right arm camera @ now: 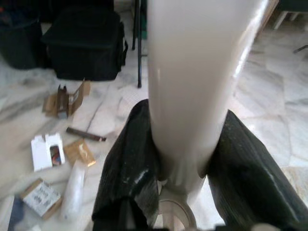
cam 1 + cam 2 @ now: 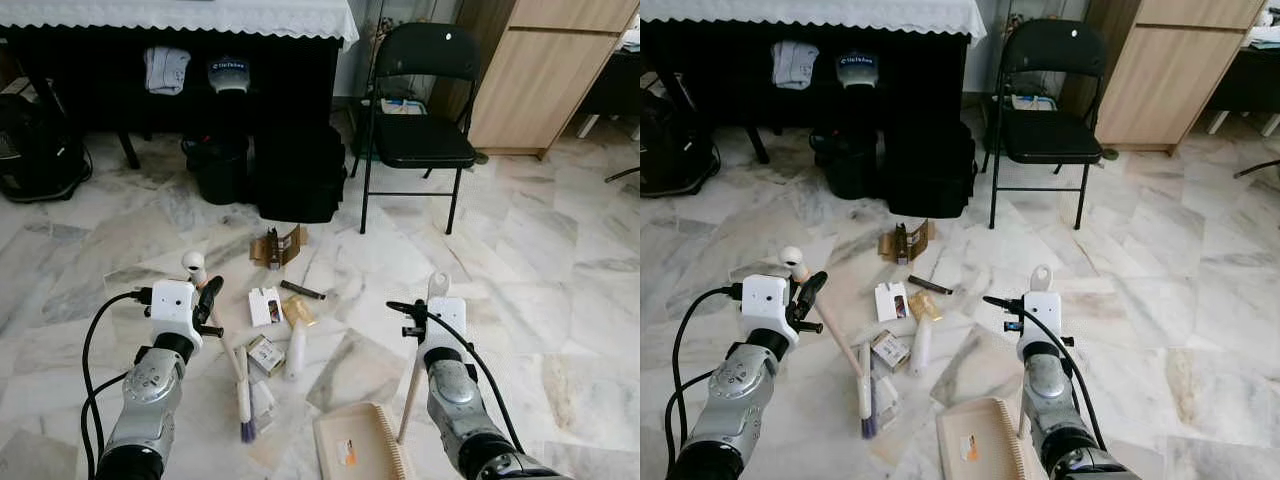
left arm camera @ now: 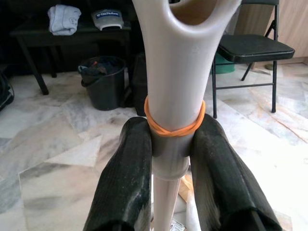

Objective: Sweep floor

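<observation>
We see the left end effector point(image 2: 205, 300) clamped on the broom point(image 2: 232, 360) handle, which slants down toward the litter point(image 2: 268, 306) on the floor point(image 2: 540, 250). The right end effector point(image 2: 432, 300) grips the dustpan point(image 2: 360, 442) handle, nearly upright, its pan flat on the floor.

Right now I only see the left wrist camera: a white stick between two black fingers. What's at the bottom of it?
Observer: It's a broom. The left gripper holds its top, and its bristles touch the floor beside some litter.
Operator: Is there a dustpan?
Observer: Yes, a beige dustpan sits on the floor, with the right gripper holding its long handle.
Operator: What litter?
Observer: A white carton and a torn brown box, among other bits.
</observation>
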### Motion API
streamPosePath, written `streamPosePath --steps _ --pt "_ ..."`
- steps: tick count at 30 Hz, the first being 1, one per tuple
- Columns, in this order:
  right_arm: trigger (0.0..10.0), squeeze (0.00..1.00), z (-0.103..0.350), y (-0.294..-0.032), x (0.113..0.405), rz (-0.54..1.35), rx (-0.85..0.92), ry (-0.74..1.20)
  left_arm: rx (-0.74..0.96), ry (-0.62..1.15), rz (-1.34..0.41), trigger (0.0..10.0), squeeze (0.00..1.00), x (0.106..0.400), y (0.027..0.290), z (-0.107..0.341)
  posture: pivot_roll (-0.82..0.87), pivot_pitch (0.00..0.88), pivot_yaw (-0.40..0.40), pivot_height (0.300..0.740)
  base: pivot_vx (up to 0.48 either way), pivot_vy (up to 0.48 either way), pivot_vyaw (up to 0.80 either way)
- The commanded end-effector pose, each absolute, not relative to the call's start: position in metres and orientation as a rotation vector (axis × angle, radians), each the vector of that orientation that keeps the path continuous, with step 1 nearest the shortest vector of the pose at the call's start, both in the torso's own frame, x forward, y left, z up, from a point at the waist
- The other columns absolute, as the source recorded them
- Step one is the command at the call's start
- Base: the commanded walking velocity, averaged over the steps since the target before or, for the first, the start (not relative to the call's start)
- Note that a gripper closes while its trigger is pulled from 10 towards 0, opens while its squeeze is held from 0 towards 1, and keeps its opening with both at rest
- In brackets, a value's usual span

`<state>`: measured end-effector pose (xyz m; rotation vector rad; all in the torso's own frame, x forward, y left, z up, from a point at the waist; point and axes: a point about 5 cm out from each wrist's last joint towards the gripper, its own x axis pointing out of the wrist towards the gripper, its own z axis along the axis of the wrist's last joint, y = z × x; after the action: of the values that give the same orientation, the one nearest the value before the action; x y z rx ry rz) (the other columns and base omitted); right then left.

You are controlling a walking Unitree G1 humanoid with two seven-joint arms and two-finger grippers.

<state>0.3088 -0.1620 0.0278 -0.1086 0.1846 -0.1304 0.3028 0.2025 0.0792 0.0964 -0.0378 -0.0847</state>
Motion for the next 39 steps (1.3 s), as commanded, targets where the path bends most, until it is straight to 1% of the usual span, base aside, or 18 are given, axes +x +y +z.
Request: streamPosePath --steps 1,5,12,20,39 --pt "10.0 0.0 0.044 -0.169 0.318 -0.154 -0.104 0.094 0.106 -0.084 -0.099 10.0 0.0 0.305 0.201 0.088 0.11 0.077 -0.082 0.74 0.0 0.0 0.0" --pt "10.0 0.0 0.048 -0.169 0.32 -0.153 -0.1 0.083 0.105 -0.083 -0.102 10.0 0.0 0.305 0.2 0.088 0.11 0.078 -0.083 0.74 0.0 0.0 0.0" --pt "10.0 0.0 0.043 -0.17 0.316 -0.157 -0.086 0.087 0.107 -0.081 -0.115 10.0 0.0 0.304 0.198 0.087 0.11 0.082 -0.082 0.74 0.0 0.0 0.0" --pt "10.0 0.0 0.039 -0.165 0.314 -0.149 0.013 0.107 0.111 -0.079 -0.12 10.0 0.0 0.304 0.198 0.087 0.11 0.087 -0.078 0.74 0.0 0.0 0.0" --pt "10.0 0.0 0.025 -0.169 0.306 -0.158 0.01 0.185 0.107 -0.074 -0.127 10.0 0.0 0.304 0.197 0.086 0.11 0.09 -0.078 0.74 0.0 0.0 0.0"
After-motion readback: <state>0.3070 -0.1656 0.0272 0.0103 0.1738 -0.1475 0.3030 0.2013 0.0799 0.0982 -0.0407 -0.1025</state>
